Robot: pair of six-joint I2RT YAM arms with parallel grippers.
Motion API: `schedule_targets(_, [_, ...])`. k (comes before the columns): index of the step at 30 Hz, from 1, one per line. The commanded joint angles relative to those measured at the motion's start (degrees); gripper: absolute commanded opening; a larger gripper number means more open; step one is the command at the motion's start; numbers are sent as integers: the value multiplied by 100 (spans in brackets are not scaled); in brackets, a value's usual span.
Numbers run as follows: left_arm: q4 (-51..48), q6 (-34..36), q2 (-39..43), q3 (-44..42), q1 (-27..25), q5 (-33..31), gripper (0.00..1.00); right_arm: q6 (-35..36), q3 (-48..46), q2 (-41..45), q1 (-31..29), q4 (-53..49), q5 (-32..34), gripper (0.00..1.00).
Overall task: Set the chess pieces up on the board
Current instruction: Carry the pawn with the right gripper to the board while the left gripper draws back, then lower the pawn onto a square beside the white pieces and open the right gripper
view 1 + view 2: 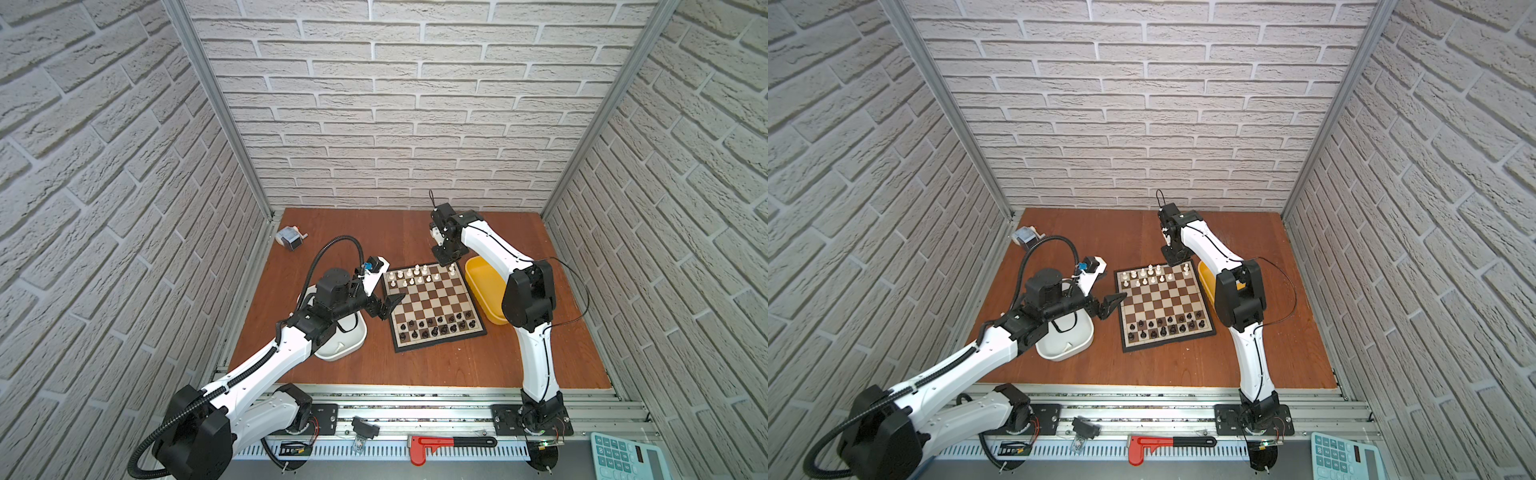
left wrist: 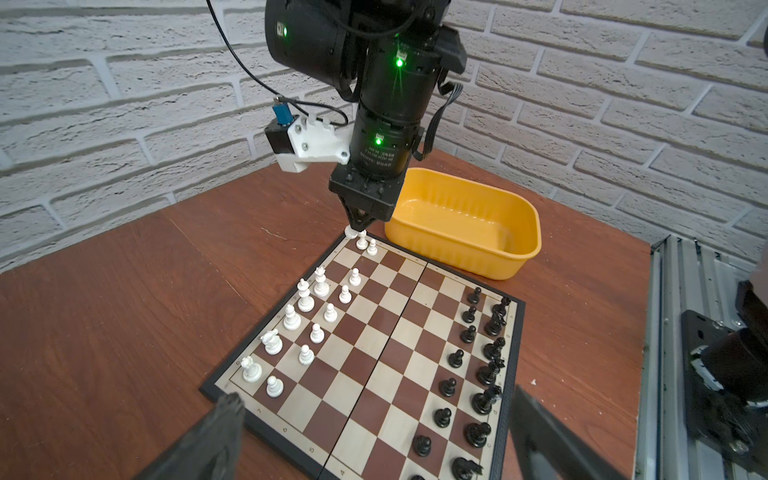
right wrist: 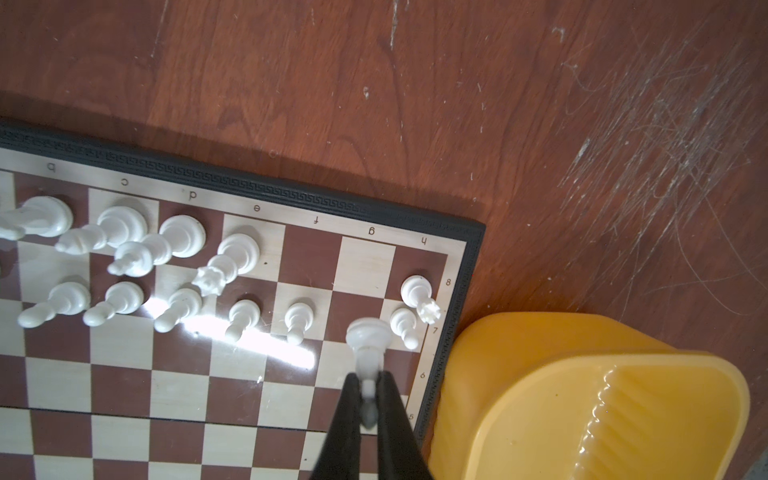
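Above the board (image 3: 187,395) corner, right gripper (image 3: 368,384) clamping white piece (image 3: 369,336), left gripper (image 1: 393,306) agape

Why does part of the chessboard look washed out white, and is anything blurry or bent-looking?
Right wrist view: light glares off the board beside the white pawns. Left wrist view: the left gripper's fingers are close and out of focus. Both top views: the brick walls bow, wide-lens distortion.

White arms (image 1: 266,365), black joints (image 1: 528,297), black fingers (image 3: 351,419), ribbed black cable hose (image 1: 337,240).
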State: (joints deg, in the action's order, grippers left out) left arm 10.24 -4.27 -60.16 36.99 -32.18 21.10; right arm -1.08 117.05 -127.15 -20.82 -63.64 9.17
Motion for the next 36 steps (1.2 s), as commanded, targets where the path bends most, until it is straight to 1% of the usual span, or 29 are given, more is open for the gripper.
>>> schedule_targets(1, [435,67,129,-109,56,54,98,-10,79,-198,23,-96,-69,6])
schedule_targets(17, [602,-109,128,-157,250,108,98,-6,227,-661,38,-140,0,6])
schedule_targets(25, [666,-181,96,-174,304,176,98,-7,315,-757,87,-131,38,9])
schedule_targets(29, [672,-203,75,-159,331,195,98,-4,321,-759,94,-131,2,12])
schedule_targets(36, [685,-241,77,-175,336,227,98,-11,435,-761,94,-114,5,25])
